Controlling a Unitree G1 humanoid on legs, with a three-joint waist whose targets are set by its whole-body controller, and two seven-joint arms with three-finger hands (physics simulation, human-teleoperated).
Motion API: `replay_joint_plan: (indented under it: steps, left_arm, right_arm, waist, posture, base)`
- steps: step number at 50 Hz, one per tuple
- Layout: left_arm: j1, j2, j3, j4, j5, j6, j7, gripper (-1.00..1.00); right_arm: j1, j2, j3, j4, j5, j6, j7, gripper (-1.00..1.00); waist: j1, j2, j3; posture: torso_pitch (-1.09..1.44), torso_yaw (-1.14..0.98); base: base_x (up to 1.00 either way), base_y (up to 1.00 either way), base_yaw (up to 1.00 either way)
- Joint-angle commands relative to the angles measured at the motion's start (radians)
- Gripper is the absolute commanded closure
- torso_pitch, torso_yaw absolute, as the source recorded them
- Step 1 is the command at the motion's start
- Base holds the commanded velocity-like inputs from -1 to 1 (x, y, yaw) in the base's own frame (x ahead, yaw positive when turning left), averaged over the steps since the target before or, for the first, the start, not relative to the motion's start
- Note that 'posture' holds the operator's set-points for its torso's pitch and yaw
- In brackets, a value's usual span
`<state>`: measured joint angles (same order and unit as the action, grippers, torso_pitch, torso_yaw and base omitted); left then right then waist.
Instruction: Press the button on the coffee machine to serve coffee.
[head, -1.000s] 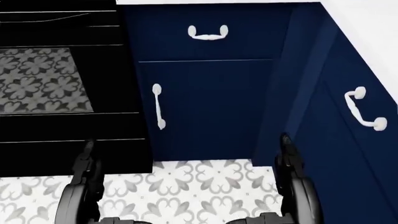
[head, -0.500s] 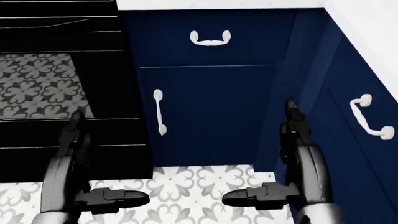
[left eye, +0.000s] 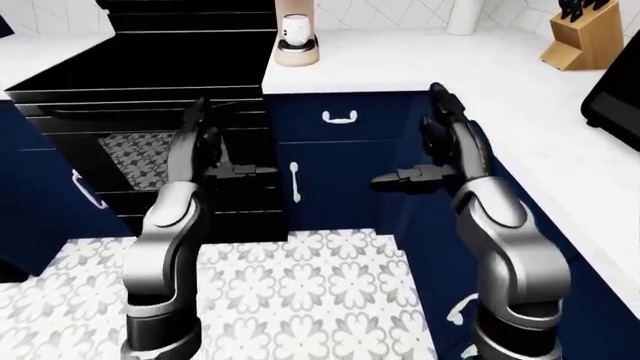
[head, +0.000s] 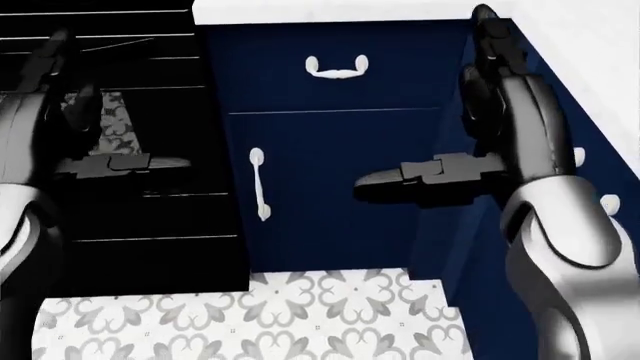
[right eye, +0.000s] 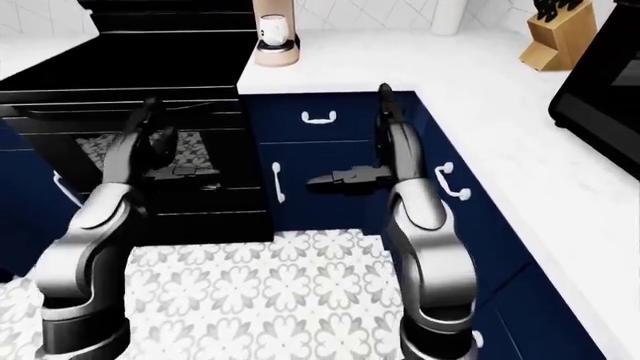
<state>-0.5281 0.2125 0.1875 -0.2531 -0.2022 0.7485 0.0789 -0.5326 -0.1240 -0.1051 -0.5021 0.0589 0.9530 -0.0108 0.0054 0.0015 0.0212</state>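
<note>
The tan coffee machine (left eye: 296, 34), with a white cup in its bay, stands on the white counter (left eye: 420, 67) at the top of the left-eye view, just right of the black stove. Its button cannot be made out. Both hands are raised well short of it, in front of the cabinets. My left hand (left eye: 215, 150) is open before the oven door, fingers up and thumb pointing right. My right hand (left eye: 425, 150) is open before the blue cabinet corner, fingers up and thumb pointing left. Neither hand holds anything.
A black stove with oven (left eye: 150, 67) fills the upper left. Blue cabinets with white handles (left eye: 340, 116) run under the counter and along the right. A knife block (left eye: 585, 37), a white cylinder (left eye: 463, 15) and a black appliance (left eye: 615, 97) sit on the counter. Patterned floor (left eye: 300, 285) lies below.
Both arms have risen from near the floor to cabinet height, thumbs now pointing inward. The head view has shifted slightly.
</note>
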Motion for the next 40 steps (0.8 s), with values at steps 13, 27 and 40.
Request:
replay_joint_plan:
  steps: [13, 27, 40]
  left_arm:
    - [-0.276, 0.161, 0.067, 0.072, -0.114, 0.128, 0.000, -1.00]
    - [-0.464, 0.280, 0.073, 0.235, -0.170, 0.140, 0.013, -1.00]
    - [-0.471, 0.287, 0.071, 0.228, -0.187, 0.154, 0.024, -1.00]
  right_arm:
    - [-0.318, -0.115, -0.050, 0.032, 0.075, 0.191, -0.031, -1.00]
    - [-0.597, -0.239, -0.085, 0.223, 0.140, 0.227, -0.038, -1.00]
    - [-0.593, -0.245, -0.082, 0.227, 0.164, 0.217, -0.057, -1.00]
  waist:
    - [0.000, 0.005, -0.008]
    - [0.000, 0.009, 0.001]
    - [-0.006, 0.007, 0.008]
  posture:
    - [0.00, 0.00]
    - [0.00, 0.00]
    - [0.00, 0.00]
  base:
    - [0.00, 0.00, 0.00]
    - [0.00, 0.00, 0.00]
    - [0.11, 0.00, 0.00]
